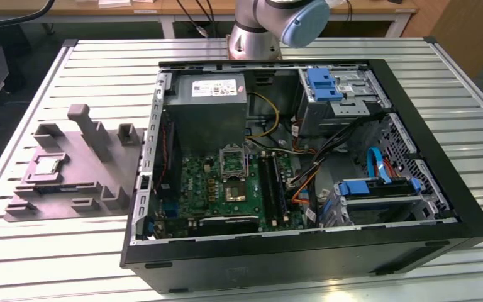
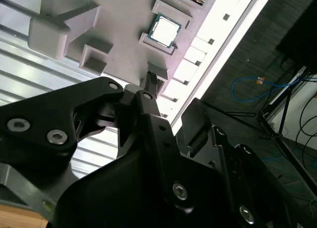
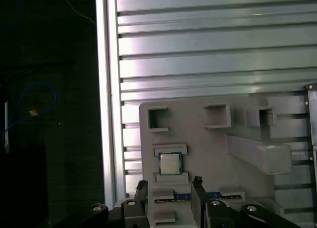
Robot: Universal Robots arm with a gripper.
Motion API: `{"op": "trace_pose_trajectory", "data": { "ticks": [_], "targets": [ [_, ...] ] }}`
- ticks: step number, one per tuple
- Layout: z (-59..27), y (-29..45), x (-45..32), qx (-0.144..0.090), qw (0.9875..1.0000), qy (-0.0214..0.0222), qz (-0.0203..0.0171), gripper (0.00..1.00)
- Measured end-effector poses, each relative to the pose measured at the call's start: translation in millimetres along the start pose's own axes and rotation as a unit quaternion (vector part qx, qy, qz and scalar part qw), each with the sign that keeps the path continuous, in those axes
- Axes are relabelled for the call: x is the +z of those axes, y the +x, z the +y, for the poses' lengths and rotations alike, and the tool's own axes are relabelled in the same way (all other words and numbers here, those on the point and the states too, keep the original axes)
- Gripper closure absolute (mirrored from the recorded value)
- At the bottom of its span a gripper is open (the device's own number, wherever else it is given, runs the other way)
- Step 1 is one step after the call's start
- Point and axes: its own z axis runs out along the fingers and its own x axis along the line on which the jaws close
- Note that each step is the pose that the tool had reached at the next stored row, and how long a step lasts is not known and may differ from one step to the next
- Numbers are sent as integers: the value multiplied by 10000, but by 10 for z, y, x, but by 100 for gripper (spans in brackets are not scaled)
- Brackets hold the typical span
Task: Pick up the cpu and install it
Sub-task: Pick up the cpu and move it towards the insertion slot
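Note:
The cpu point(image 1: 47, 165), a small silver square chip, lies flat in a recess of the grey moulded fixture point(image 1: 90, 173) on the exterior view's left. In the first wrist view my gripper point(image 3: 169, 184) hangs above the fixture point(image 3: 208, 149), open, with nothing between its two dark fingers point(image 3: 197, 186). The cpu point(image 3: 170, 163) sits just beyond the fingertips, in line with the gap and apart from them. In the second wrist view the cpu point(image 2: 165, 31) shows past one fingertip point(image 2: 151, 79). The green motherboard's metal socket frame point(image 1: 231, 161) lies inside the open computer case point(image 1: 309, 251).
The fixture has several upright posts point(image 3: 260, 156) and small pockets around the cpu. The slatted metal table point(image 3: 208, 55) ends at an edge point(image 3: 106, 89) close to the fixture, with dark floor and blue cable point(image 3: 34, 104) beyond. The case holds cables, a power supply point(image 1: 212, 94) and drive bays point(image 1: 376, 189).

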Motion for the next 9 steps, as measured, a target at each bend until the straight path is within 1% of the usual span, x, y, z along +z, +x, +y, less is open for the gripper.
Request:
{"op": "trace_pose_trajectory", "data": {
  "ticks": [9],
  "targets": [
    [0, 3, 1, -5, 10000, 0, 1, 53]
  ]
}}
